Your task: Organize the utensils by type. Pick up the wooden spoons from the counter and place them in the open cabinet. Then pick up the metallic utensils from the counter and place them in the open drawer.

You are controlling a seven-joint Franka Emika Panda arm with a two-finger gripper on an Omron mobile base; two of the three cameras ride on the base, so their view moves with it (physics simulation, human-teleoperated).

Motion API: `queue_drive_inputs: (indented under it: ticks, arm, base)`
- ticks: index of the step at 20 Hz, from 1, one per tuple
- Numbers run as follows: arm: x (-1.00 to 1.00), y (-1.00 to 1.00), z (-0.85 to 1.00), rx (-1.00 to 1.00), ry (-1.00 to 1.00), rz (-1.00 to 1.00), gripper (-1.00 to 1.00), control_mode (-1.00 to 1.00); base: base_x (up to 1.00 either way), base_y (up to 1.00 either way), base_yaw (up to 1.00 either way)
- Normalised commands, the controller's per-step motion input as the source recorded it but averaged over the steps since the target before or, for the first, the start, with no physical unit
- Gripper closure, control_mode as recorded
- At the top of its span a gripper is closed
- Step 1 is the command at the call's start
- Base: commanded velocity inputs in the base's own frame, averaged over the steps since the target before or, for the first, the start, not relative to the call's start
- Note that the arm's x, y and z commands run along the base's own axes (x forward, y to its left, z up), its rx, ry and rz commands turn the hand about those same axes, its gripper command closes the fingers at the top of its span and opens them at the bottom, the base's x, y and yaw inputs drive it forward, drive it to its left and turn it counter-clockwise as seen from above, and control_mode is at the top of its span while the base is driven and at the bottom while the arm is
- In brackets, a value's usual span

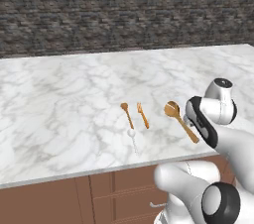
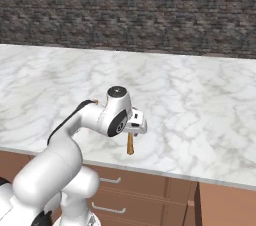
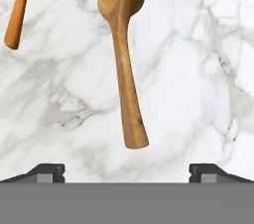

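The large wooden spoon (image 3: 123, 64) is seen lying flat on the marble counter (image 3: 198, 69), directly under the gripper (image 3: 127, 171), whose jaws are spread wide and empty. It is judged light, rigid; the mid-handle is best grasped.

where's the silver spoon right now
In the left base view the small silver spoon lies on the counter near its front edge, just below the small wooden spoon and fork.

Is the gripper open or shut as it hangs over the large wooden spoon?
Open. In the hand view the gripper has its fingertips far apart, nothing between them; the large wooden spoon lies flat on the counter.
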Motion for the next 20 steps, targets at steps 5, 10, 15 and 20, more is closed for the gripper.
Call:
queue_drive_inputs:
  ticks: [5,10,15,20]
  arm:
    - [0.00,-0.01,-0.37,-0.06,0.00,0.00,-1.00,-1.00]
    - [0.00,0.00,-0.35,-0.05,0.00,0.00,-1.00,-1.00]
    - [0.12,0.00,-0.32,-0.02,0.00,0.00,-1.00,-1.00]
    - [0.33,0.00,-0.18,0.00,0.01,0.00,-1.00,-1.00]
  base:
    - [0.00,0.00,0.00]
    - [0.00,0.00,0.00]
    - [0.00,0.00,0.00]
    - [0.00,0.00,0.00]
